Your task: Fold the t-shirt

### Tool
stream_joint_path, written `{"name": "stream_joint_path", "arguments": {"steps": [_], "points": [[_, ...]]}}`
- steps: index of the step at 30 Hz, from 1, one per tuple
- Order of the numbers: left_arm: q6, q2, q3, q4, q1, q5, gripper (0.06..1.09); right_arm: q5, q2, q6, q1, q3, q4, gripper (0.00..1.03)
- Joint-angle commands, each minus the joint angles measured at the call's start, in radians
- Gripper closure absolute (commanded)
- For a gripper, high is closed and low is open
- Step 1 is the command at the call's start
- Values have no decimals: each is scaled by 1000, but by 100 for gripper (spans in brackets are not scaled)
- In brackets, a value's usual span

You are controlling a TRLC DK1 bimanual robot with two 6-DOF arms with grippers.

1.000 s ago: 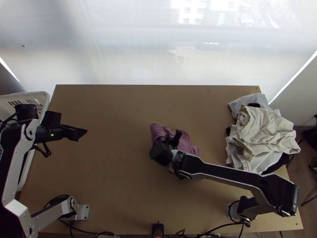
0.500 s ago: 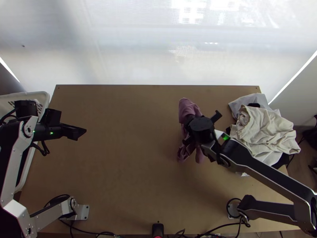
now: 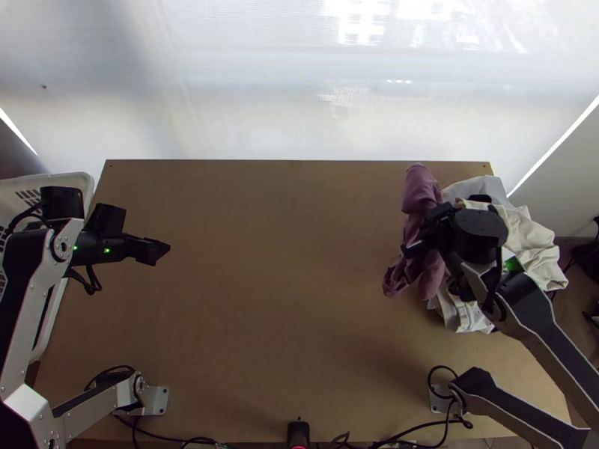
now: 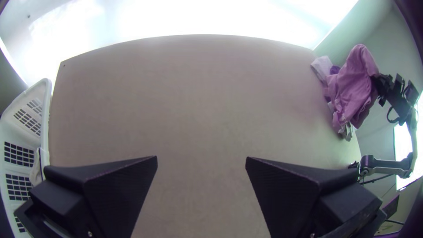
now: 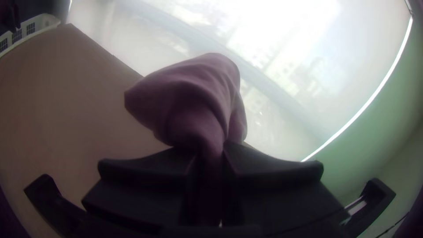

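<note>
T-shirt of mauve-pink cloth (image 3: 421,191), bunched, held up near the far right part of the light wooden table (image 3: 262,314). The right gripper (image 3: 425,228), with wide flat black fingers, is closed on it. Cloth narrows to a creased neck pinched between the two fingertips, and a rounded fold bulges beyond them. From above, one part of the shirt sticks out toward the table's far edge and looser folds hang on the near side of the jaws. Just beside it is a heaped pile of cream and white garments (image 3: 535,243), partly under the right arm. Well apart, on the left, the left gripper (image 3: 162,251) has its black fingers spread wide with nothing between them, near a white slotted plastic basket (image 3: 52,179).
</note>
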Motion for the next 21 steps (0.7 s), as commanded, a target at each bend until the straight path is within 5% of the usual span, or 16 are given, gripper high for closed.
{"name": "stream_joint_path", "arguments": {"steps": [1, 11, 21], "points": [[-49, -23, -1, -1, -56, -44, 11, -164, -98, 14, -266, -62, 3, 100], [-41, -20, 8, 0, -87, -91, 11, -514, -43, -12, -712, -85, 29, 100], [-62, -9, 11, 6, -132, -104, 11, -717, 57, -37, -1082, -76, 32, 100]]}}
